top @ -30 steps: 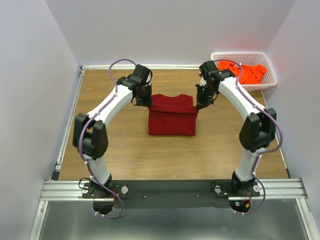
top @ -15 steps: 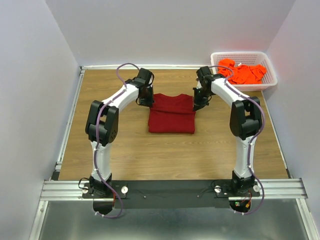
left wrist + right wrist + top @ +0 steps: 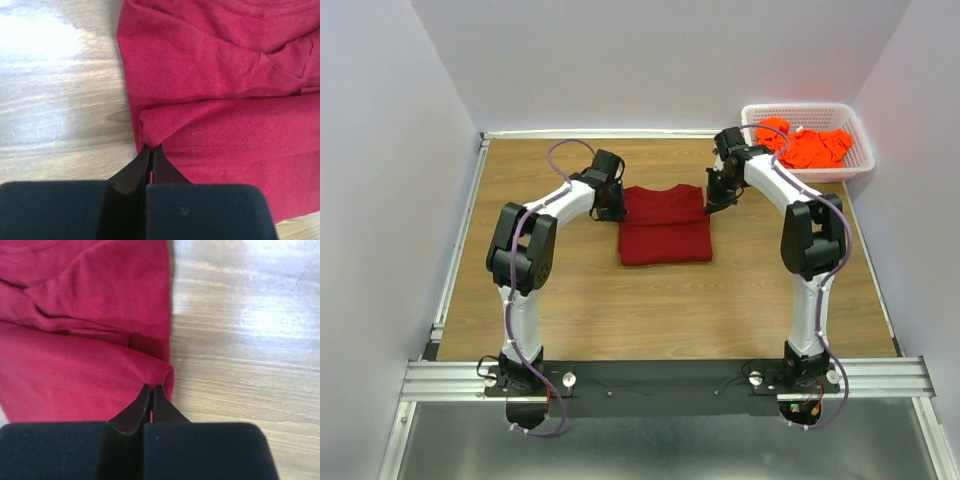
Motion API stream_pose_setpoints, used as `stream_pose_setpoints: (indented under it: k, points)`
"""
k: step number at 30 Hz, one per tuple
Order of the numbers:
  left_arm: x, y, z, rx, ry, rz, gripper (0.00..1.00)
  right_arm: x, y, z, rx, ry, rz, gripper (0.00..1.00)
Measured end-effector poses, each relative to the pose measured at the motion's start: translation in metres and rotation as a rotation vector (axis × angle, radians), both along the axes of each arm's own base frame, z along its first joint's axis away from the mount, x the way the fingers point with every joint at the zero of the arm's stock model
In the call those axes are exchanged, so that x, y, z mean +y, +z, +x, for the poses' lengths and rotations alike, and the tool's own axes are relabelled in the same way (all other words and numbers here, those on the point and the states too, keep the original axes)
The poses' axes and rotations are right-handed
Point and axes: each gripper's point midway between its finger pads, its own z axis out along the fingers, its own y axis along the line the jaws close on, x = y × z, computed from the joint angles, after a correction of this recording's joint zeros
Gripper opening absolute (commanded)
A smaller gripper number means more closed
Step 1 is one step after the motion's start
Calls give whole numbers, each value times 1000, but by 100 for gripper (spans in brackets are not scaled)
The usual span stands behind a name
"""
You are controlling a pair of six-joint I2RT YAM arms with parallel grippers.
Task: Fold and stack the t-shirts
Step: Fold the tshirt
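The maroon t-shirt (image 3: 665,225) lies partly folded on the wooden table, collar end toward the back. My left gripper (image 3: 610,207) is shut on a pinch of its left edge; in the left wrist view the gripper (image 3: 151,148) holds a raised fold of maroon t-shirt (image 3: 225,100). My right gripper (image 3: 713,201) is shut on its right edge; in the right wrist view the gripper (image 3: 151,388) pinches a rolled fold of the maroon t-shirt (image 3: 85,340). The orange t-shirts (image 3: 812,146) lie crumpled in the basket.
A white mesh basket (image 3: 808,111) stands at the back right corner of the table. Bare wood (image 3: 560,290) lies in front of the shirt and on both sides. White walls close in the left, back and right.
Both grippers have come down toward the table with the shirt's edges. The folded shirt's front edge is about where it was, and it looks about as long as before.
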Motion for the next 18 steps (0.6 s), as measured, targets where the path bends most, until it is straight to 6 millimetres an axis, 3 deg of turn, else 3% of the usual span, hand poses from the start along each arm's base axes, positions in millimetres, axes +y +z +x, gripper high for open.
stream_pose_setpoints:
  k: [9, 12, 14, 18]
  points:
    - [4, -1, -3, -23, 39, -20, 0, 15, 30, 22, -145, 22, 89, 1]
    - [7, 5, -4, -40, 50, -22, 0, 19, 28, 29, -178, 30, 111, 3]
    - [8, 10, -3, -53, 61, -24, 0, 20, 22, 29, -184, 33, 115, 11]
    - [12, 13, -1, -73, 95, -26, 0, 21, 15, 34, -206, 40, 119, 12]
